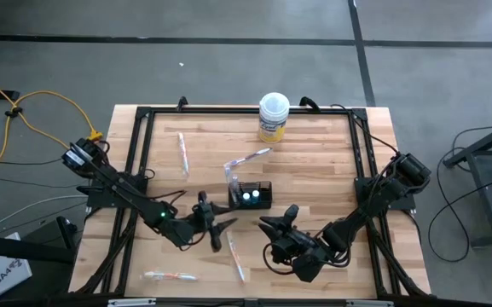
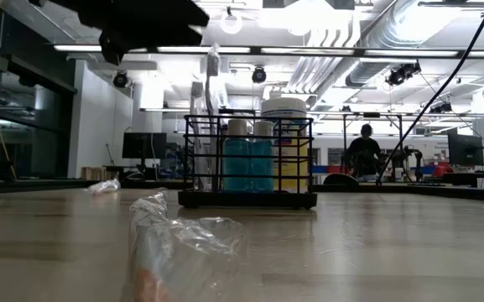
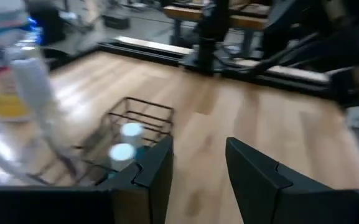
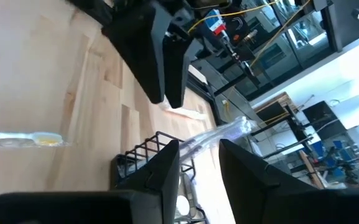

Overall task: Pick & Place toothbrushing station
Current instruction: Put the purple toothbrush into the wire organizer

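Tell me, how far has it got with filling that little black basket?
Partly done: the mesh holder holds two teal tubes and two wrapped toothbrushes. Both end effectors, left and right, hold nothing. Wrapped toothbrushes lie scattered on the table.

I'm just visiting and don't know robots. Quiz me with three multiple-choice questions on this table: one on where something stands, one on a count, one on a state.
1. Where is the yellow tub?
A. Near the table's far edge
B. Inside the wire holder
C. In a gripper

2. How many white-capped teal tubes stand in the black wire holder?
A. None
B. Two
C. Five

3. What is the left gripper doing?
A. Clamping a tube
B. Lifting the holder
C. Open, holding nothing

Answers:
1. A, it stands at the far edge in the high view.
2. B, two white caps show from above.
3. C, bare wood shows between its fingers in the left wrist view.
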Available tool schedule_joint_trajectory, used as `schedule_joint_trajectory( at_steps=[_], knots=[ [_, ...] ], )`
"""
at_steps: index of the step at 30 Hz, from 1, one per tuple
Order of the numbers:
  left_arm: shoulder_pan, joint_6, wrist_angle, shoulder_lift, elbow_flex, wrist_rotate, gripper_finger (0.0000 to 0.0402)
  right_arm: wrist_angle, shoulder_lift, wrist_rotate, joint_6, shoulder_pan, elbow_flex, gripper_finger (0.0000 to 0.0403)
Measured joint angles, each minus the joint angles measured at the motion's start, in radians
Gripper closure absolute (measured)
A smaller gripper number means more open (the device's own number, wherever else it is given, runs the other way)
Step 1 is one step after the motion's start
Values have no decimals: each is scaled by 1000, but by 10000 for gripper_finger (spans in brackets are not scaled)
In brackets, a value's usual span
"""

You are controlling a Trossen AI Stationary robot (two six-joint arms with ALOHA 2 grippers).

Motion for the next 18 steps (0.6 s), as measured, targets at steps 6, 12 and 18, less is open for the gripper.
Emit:
schedule_joint_trajectory(
  at_steps=[6,12,18],
  knots=[
    [-29,-20,-27,-69,0,5,259,-10,0,-38,34,-1,0,298],
    [-83,-21,-121,-148,0,-100,259,-17,0,-38,37,-1,0,298],
    [-106,-21,-191,-184,0,-155,259,-65,0,-27,115,-7,0,298]
  ],
)
